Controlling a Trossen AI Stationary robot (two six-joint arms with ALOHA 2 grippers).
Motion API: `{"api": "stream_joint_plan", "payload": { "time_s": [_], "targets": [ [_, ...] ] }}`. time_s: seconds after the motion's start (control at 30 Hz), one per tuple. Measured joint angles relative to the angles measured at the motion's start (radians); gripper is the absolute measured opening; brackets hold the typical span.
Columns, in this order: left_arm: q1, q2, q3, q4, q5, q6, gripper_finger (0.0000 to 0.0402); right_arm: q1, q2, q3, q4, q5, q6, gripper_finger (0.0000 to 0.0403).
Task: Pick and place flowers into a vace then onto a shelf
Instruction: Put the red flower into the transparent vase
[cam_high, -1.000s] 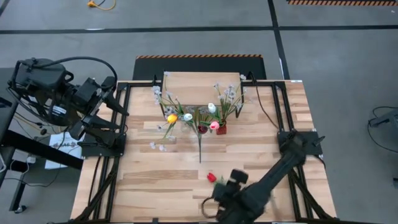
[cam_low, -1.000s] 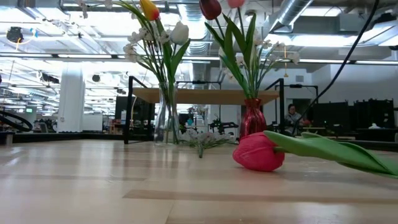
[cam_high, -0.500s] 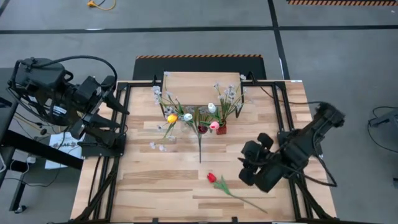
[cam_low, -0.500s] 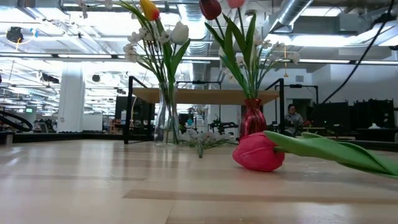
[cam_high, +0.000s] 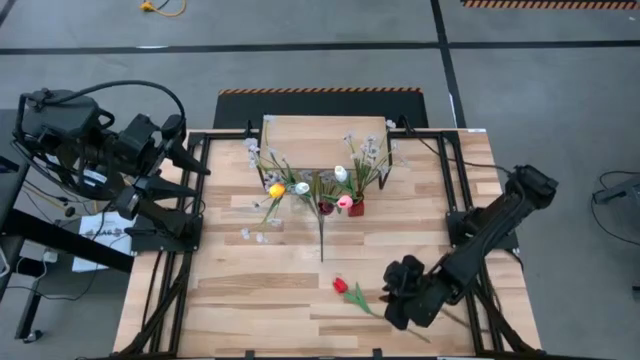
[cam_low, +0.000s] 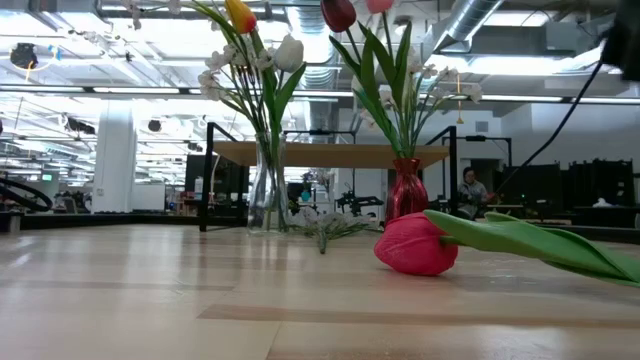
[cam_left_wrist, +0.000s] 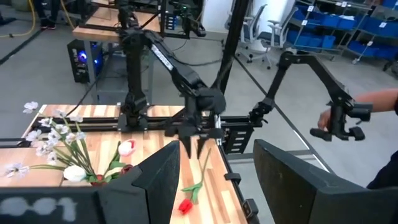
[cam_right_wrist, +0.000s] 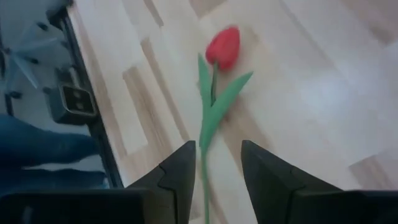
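The right gripper (cam_right_wrist: 214, 171) hangs spread over the stem of a red tulip (cam_high: 341, 286) lying loose on the table (cam_high: 240, 290), while two filled vases (cam_high: 352, 208) stand beside the shelf (cam_high: 325, 135), not yet lifted onto it.

A plank-patterned wooden table (cam_high: 250, 300) carries a loose red tulip (cam_high: 341, 286), two vases and the shelf (cam_high: 325, 140)

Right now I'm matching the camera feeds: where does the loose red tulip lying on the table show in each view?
High view: red tulip near the front edge, beside the right gripper.
Low view: right of centre, close up.
Left wrist view: bottom centre.
Right wrist view: upper centre.
Shared landmark: red vase.
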Motion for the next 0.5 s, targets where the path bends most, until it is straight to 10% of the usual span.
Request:
{"api": "stream_joint_plan", "payload": {
  "time_s": [0.5],
  "targets": [
    [0.000,0.058,0.000,-0.277,0.079,0.102,0.0193,-0.010,0.221,0.002,0.221,-0.177,0.051,0.0125]
  ]
}}
